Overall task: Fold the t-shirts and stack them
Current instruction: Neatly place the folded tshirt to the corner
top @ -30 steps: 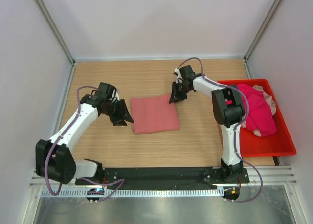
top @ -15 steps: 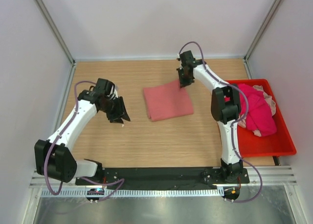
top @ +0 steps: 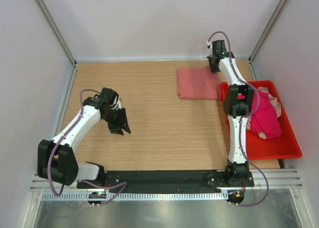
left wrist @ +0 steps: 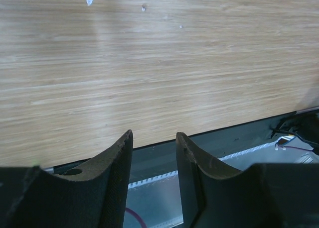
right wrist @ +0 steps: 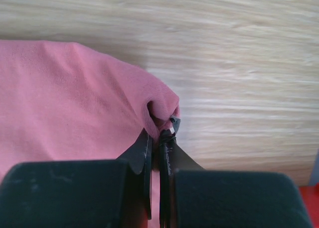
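While the right gripper (top: 215,64) sits just beyond the far-left corner of the bin (top: 271,147), its jaws are pressed together on a small bunched fold of the salmon shirt (top: 196,82). The right wrist view shows the cloth puckered up between the two black fingertips, with only a thin seam of fabric parting them. That shirt is folded into a rough rectangle and lies on the table (top: 149,83), directly left of the bin's far end. Its right edge comes just beside the bin's left wall; whether the two touch cannot be told. The pinched spot is the shirt corner farthest from the arms and nearest the bin.

Inside the bin, a magenta shirt (top: 264,117) lies crumpled in a heap toward the far half. A pale shirt (top: 275,102) shows at the heap's far-right side, partly under it. The near part of the bin floor is bare red plastic. The right arm's upper link runs along over the bin's left wall.

Well left of the bin, across the bare wood, the left gripper (top: 120,126) hangs above the table with its jaws apart. Nothing lies between them.
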You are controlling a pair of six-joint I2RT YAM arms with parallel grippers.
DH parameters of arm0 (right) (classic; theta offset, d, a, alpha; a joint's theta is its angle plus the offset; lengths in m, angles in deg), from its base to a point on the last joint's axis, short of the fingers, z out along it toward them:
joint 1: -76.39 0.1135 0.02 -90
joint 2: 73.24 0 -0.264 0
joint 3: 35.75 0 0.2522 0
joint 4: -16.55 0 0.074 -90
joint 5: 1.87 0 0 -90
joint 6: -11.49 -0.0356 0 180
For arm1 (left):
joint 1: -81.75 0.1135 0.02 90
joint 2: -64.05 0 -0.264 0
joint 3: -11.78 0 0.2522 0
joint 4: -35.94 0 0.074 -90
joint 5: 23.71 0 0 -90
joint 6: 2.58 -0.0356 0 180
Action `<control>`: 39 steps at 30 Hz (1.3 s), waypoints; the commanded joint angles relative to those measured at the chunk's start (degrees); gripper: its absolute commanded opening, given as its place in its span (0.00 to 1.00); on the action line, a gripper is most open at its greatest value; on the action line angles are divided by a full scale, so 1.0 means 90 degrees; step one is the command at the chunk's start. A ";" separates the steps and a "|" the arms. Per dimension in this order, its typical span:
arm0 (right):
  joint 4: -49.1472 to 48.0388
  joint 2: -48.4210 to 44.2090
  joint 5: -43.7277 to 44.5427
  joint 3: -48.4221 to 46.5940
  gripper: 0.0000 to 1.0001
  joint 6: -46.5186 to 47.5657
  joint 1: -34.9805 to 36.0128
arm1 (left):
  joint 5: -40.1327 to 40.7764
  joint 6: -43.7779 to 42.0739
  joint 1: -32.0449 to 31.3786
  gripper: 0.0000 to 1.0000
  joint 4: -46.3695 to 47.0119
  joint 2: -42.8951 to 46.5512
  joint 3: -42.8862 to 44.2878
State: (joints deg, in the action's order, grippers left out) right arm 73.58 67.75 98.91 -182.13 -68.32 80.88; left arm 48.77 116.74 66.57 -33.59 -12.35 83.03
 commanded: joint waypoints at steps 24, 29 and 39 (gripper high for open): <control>-0.2708 0.0790 -0.1462 -0.0958 0.01 0.3123 -0.1065 | 0.0491 0.0082 0.0027 0.39 -0.0385 -0.0124 -0.0285; -0.2756 0.0673 -0.1422 -0.0783 0.01 0.3973 -0.1397 | 0.0492 0.0014 0.0017 0.38 -0.0473 -0.0348 -0.0295; -0.2864 0.0565 -0.2828 -0.0675 0.01 0.5028 -0.2266 | 0.0394 0.0004 0.0007 0.38 -0.0268 -0.0612 -0.0334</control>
State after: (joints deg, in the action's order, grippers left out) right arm 51.57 75.66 79.94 -187.49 -28.56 62.23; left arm 52.81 117.13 66.55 -36.52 -17.79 80.26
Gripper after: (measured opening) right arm 0.070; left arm 0.375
